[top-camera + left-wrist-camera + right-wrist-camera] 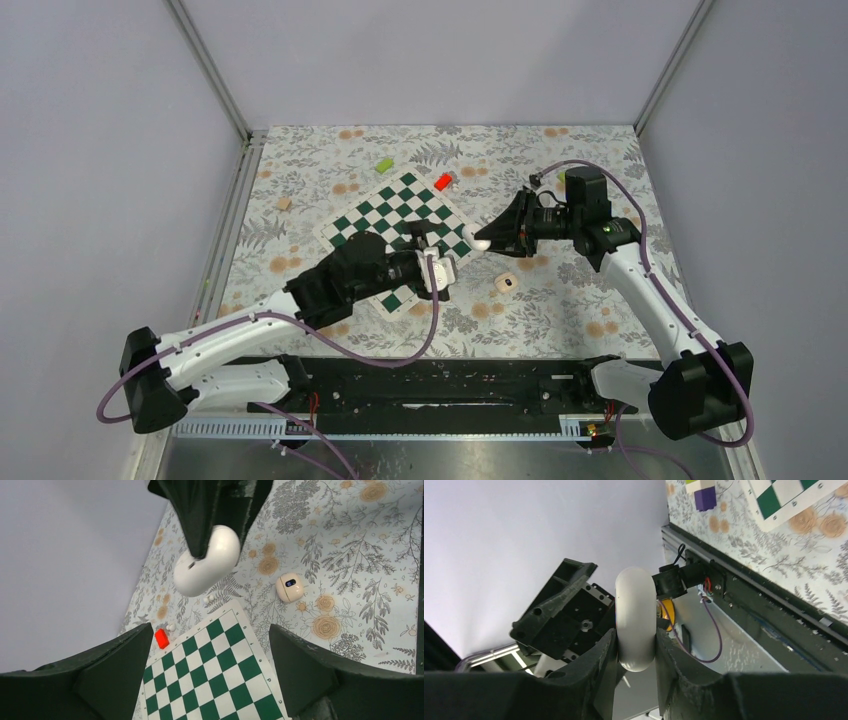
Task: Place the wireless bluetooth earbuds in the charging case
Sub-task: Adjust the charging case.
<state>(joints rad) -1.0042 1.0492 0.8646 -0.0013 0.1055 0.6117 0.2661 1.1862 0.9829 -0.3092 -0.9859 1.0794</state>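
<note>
1. The left arm reaches forward and to the right from its base, high over the near-right edge of the chessboard [400,215]. Its wrist is turned so the left gripper [210,628] faces the other gripper. The fingers stand wide apart with nothing between them.
2. Ahead of the left gripper and slightly above it, the right gripper [635,640] is clamped on the charging case. The white oval is pinched across its middle and most of it sticks out past the fingertips.
3. The right arm rises from its base to a raised elbow. The forearm then runs level towards the left, well above the table [560,300].
4. A small pale box lies on the table below the right gripper and a little nearer the bases, to the right of the left gripper. Its small dark display faces up and nothing touches it.
5. Step in hand, as I judge it: the case is lifted and about to be handed over. Next it must pass across to the open left gripper.
</note>
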